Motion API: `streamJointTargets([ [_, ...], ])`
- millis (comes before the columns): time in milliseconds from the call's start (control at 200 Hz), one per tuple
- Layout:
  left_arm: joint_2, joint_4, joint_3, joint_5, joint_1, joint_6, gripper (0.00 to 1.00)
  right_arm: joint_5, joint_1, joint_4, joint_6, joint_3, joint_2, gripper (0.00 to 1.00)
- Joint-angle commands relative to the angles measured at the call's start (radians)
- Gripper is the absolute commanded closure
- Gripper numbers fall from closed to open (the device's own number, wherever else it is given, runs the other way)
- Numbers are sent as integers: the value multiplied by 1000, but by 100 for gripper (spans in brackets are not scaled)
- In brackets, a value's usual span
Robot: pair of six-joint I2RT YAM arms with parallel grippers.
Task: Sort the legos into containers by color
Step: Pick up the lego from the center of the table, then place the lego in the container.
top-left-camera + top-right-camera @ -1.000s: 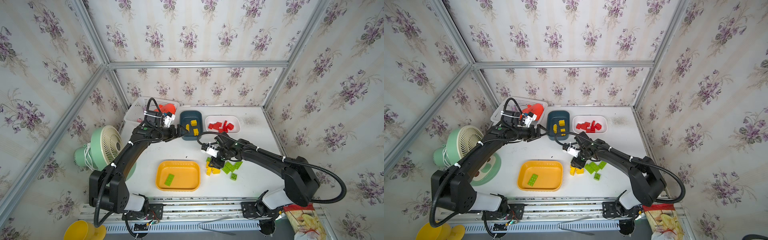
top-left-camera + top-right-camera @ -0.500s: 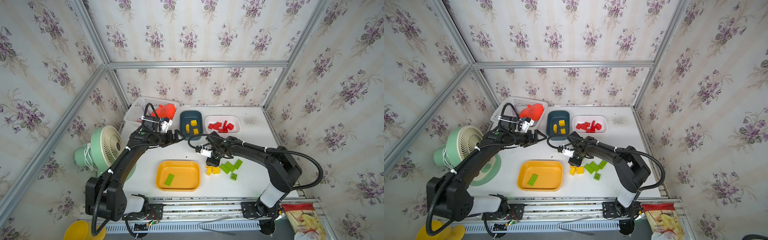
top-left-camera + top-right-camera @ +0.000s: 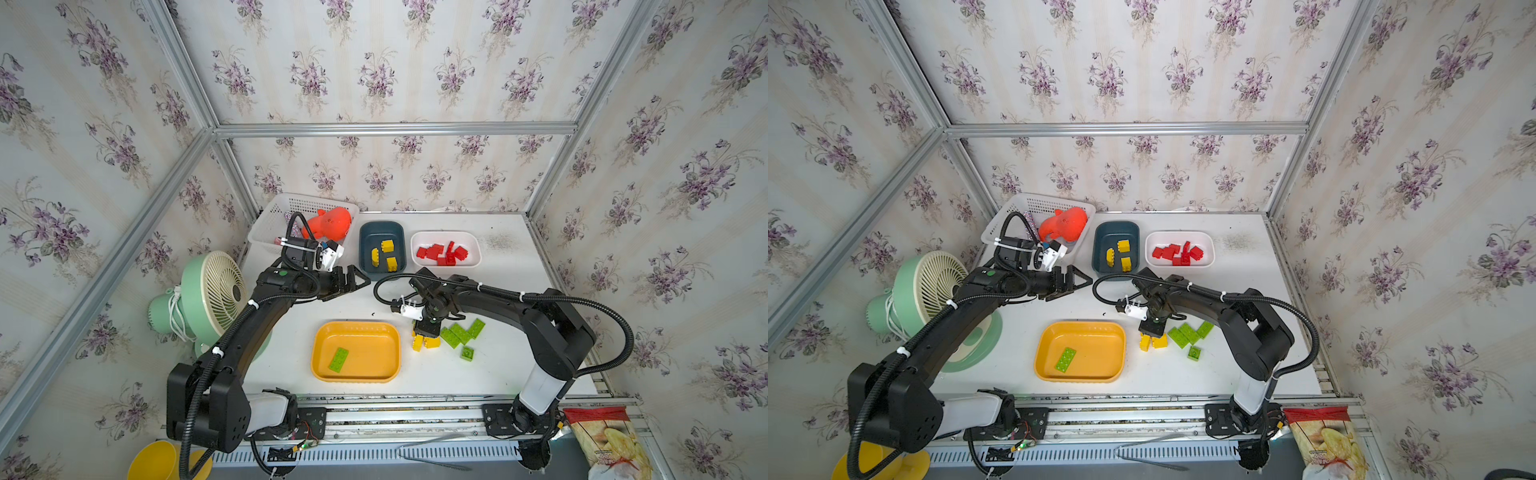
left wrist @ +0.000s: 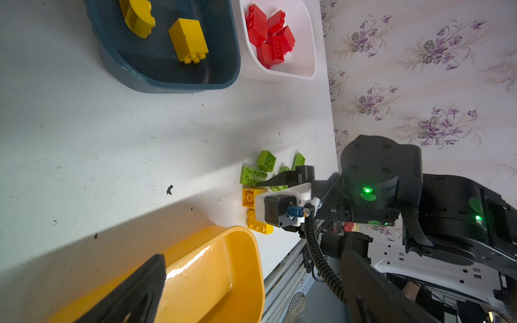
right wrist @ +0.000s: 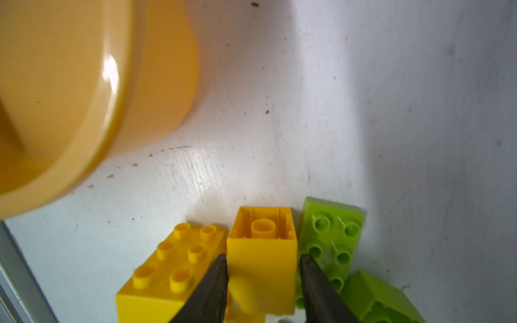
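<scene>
My right gripper (image 3: 424,333) (image 5: 261,260) is down at the left edge of the loose legos, shut on a yellow lego (image 5: 261,246) that lies on its side. A second yellow lego (image 5: 173,260) and green legos (image 3: 459,332) lie right beside it. Three yellow legos rest in the teal container (image 3: 381,230). Several red ones fill the white container (image 3: 469,243), and one green lego (image 3: 338,359) lies in the orange container (image 3: 370,345). My left gripper (image 3: 353,282) (image 4: 253,256) hangs open and empty by the teal container's front left corner.
A white lattice basket (image 3: 286,212) with an orange toy (image 3: 330,222) stands at the back left. A green fan (image 3: 208,291) is off the table's left edge. A snack bag (image 3: 611,440) and a yellow bowl (image 3: 153,461) lie below the front rail.
The right gripper's jaws have narrowed onto the yellow lego at the pile. The left gripper has drifted a little toward the front of the table, still open.
</scene>
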Motion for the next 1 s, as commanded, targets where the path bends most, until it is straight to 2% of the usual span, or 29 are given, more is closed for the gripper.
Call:
streamJointTargets([
  [0,-17,1,-14,30,1,8,1,8,7,0,-5,18,19,59],
  [245,-47,0,-36,50,2,5,1,9,15,-6,15,27,-4,76],
  [425,-58,1,-28,63,3,4,1,-17,-38,-24,50,75,-103,79],
  [555,-53,1,-6,77,3,3,1,-61,-100,-1,101,171,-105,79],
  [755,-46,7,27,75,3,8,1,-91,-148,39,184,436,81,79],
  [994,-55,58,55,43,5,11,1,15,-157,-36,211,841,411,79],
])
